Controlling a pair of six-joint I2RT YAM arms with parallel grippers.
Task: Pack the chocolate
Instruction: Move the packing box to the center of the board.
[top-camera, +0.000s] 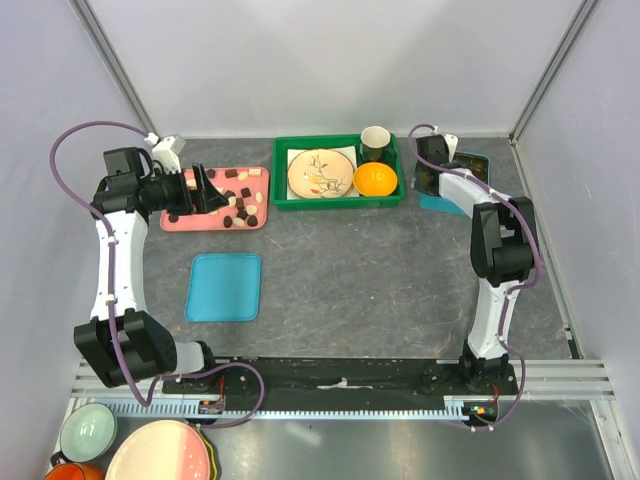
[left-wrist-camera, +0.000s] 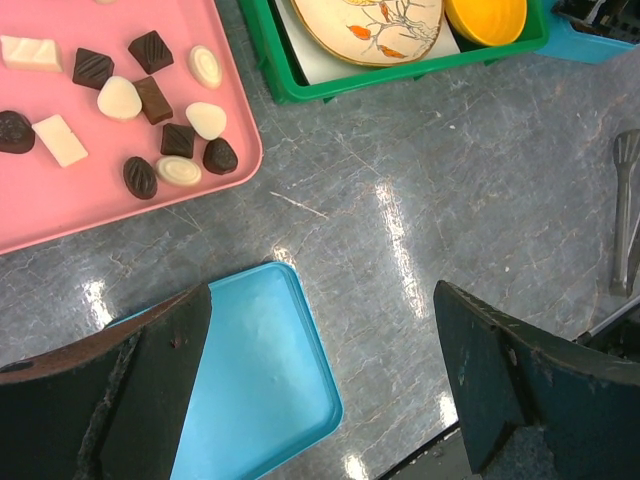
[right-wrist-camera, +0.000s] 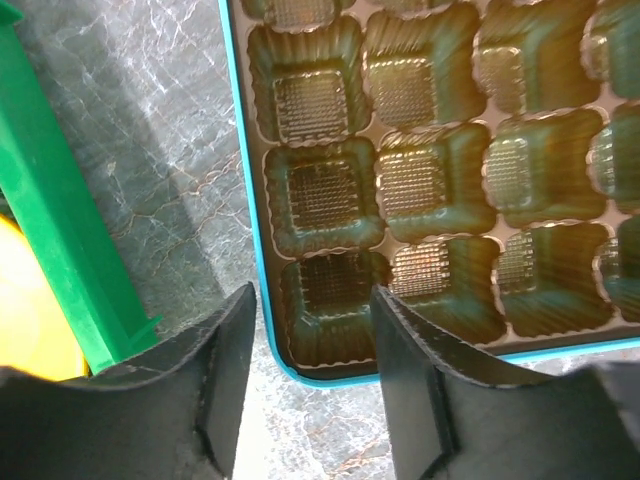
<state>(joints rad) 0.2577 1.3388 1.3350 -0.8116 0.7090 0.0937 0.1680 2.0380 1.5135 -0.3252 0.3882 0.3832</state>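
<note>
Many chocolates (left-wrist-camera: 152, 98) lie loose on the pink tray (left-wrist-camera: 120, 210), far left on the tabletop (left-wrist-camera: 450, 200). The left end effector (left-wrist-camera: 322, 290) hangs over them, wide open for a pick. The right end effector (right-wrist-camera: 312, 295), jaws apart, straddles the left rim of the empty cupped box (right-wrist-camera: 320, 195), probably to steady it.

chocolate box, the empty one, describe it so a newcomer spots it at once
Find the green bin at the table's back edge; the box lies flat just to its right, beneath the right gripper. Unlike the plain flat blue tray on the left, it holds a gold insert of empty square cups.
</note>
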